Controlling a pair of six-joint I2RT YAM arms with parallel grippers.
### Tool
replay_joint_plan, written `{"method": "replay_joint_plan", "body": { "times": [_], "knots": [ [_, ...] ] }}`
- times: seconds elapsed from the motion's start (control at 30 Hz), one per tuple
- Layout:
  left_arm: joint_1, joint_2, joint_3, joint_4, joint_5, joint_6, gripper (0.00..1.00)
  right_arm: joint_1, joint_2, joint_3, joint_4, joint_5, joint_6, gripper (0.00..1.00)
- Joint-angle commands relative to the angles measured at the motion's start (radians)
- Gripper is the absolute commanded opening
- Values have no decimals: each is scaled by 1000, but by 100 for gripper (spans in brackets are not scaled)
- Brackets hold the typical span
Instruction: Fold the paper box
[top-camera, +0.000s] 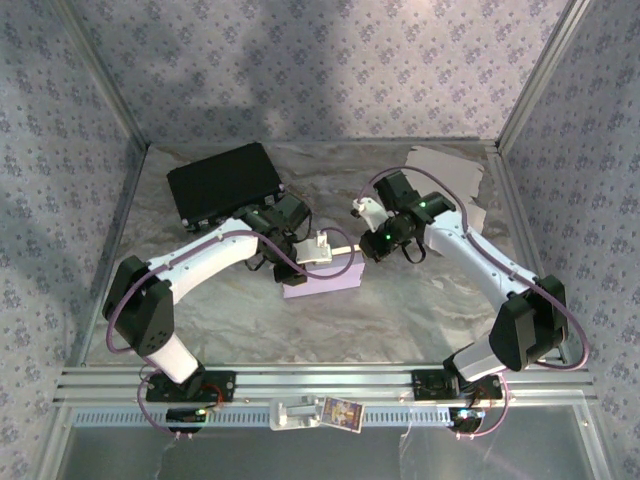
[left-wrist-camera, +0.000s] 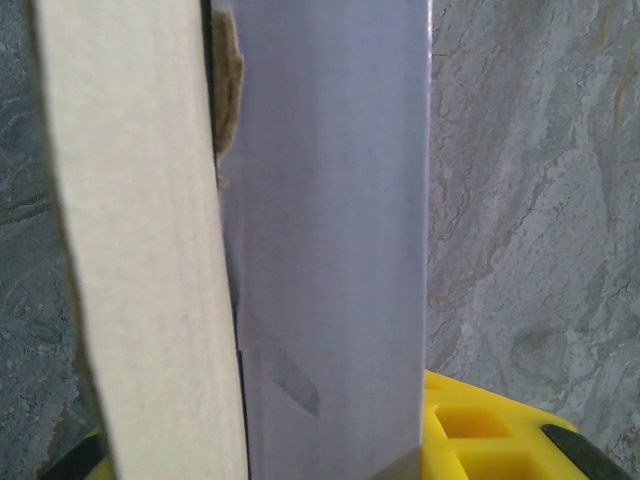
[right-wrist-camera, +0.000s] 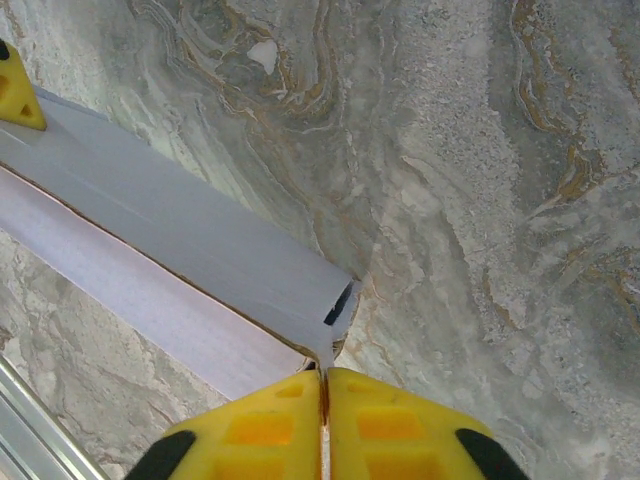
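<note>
The paper box (top-camera: 325, 280) is a partly folded lavender piece lying mid-table between the two arms. My left gripper (top-camera: 322, 247) comes in from the left and is shut on the box's far edge. In the left wrist view the lavender panel (left-wrist-camera: 330, 200) runs upright between the yellow fingers (left-wrist-camera: 500, 435), with a cream inner face (left-wrist-camera: 140, 250) beside it. My right gripper (right-wrist-camera: 325, 385) is shut, its yellow pads pressed together on a thin flap at the box's right corner (right-wrist-camera: 335, 320). From above, the right gripper (top-camera: 366, 243) meets the box's right end.
A black case (top-camera: 225, 182) lies at the back left, just behind the left arm. A pale flat cardboard sheet (top-camera: 452, 180) lies at the back right corner. Patterned walls enclose three sides, and an aluminium rail (top-camera: 320, 382) runs along the front edge.
</note>
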Motion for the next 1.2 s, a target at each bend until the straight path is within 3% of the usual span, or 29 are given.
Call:
{"method": "replay_joint_plan", "body": {
  "times": [0.0,0.13,0.63,0.97,1.17],
  "knots": [
    [0,7,17,-10,14,-10,31,6,1,14,-24,49,23,5],
    [0,8,25,-10,11,-29,31,10,-15,17,-16,58,82,0],
    [1,33,47,-4,-3,-82,30,25,-57,-33,37,44,440,0],
    [8,27,51,4,-12,-93,31,47,-101,-155,130,103,492,0],
    [13,0,23,51,-22,-117,37,71,-163,-252,201,163,485,0]
  ]
}}
